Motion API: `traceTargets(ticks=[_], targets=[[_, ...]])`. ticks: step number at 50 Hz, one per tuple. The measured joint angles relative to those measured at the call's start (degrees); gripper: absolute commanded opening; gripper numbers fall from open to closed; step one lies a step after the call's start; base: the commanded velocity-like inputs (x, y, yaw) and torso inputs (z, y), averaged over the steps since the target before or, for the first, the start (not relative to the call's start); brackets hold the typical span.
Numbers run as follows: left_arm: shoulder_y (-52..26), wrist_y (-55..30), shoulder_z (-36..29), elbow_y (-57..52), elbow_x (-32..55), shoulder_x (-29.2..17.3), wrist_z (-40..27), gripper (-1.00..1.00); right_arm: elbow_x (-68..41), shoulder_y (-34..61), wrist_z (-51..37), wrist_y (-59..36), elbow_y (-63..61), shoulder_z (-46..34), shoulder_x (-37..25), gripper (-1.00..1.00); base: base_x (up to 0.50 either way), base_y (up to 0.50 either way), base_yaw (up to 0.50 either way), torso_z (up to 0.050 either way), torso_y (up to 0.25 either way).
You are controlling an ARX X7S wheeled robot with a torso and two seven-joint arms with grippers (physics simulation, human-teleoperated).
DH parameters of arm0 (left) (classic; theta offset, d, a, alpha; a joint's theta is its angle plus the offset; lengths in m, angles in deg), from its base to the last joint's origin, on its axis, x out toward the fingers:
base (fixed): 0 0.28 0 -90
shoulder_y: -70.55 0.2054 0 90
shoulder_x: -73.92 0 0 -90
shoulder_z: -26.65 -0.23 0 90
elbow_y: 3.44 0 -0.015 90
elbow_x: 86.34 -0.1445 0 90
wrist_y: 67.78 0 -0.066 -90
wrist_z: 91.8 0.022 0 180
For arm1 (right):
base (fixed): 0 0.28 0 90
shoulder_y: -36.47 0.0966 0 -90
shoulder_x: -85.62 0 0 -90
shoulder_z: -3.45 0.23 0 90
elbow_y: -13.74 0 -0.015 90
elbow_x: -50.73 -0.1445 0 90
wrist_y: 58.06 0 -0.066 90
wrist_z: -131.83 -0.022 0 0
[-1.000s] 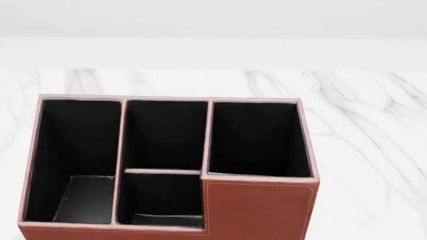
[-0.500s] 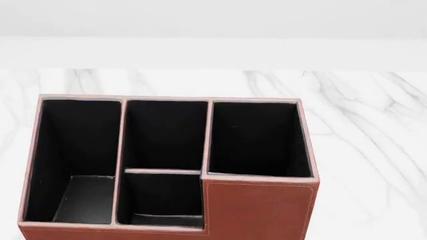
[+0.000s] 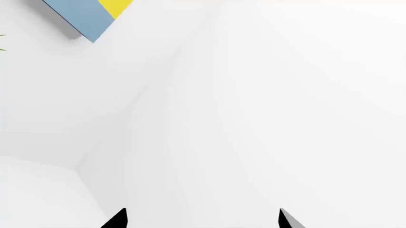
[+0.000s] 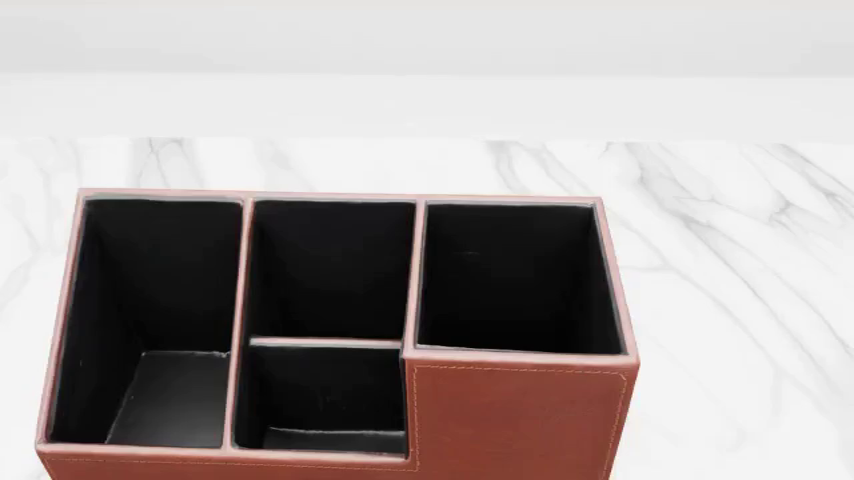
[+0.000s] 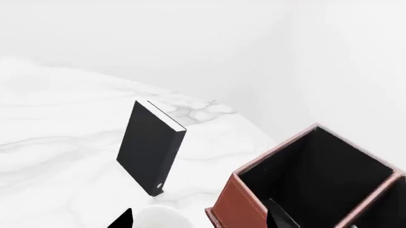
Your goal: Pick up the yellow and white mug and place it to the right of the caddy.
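The caddy (image 4: 514, 415), reddish-brown with black-lined compartments, fills the lower left and middle of the head view; one of its corners (image 5: 244, 202) shows in the right wrist view. My right gripper (image 5: 201, 219) is open, its dark fingertips (image 5: 123, 221) wide apart just above the table beside that corner. A white rounded edge (image 5: 159, 218) shows between them at the frame's border; I cannot tell whether it is the yellow and white mug. My left gripper (image 3: 201, 219) is open and faces bare white walls, holding nothing. Neither gripper shows in the head view.
A thin black book (image 5: 149, 147) with a white edge stands upright on the marble table (image 4: 747, 300) beyond the right gripper. White walls rise behind the table. A blue and yellow panel (image 3: 89, 14) shows at one corner of the left wrist view.
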Motion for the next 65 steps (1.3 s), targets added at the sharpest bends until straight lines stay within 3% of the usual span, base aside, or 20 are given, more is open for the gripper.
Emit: traceTargets(ticks=[38, 65], targets=[[0.0, -0.1, -1.1, 0.0, -0.6, -0.3, -0.1, 1.00, 4.1, -11.4, 0.0, 5.2, 7.2, -2.0, 1.7, 1.00, 0.00, 0.00, 0.00, 0.000, 0.000], [0.0, -0.1, -0.6, 0.0, 0.6, -0.4, 0.2, 1.00, 2.5, -17.5, 3.5, 14.9, 14.9, 0.0, 0.9, 1.00, 0.00, 0.00, 0.00, 0.000, 0.000]])
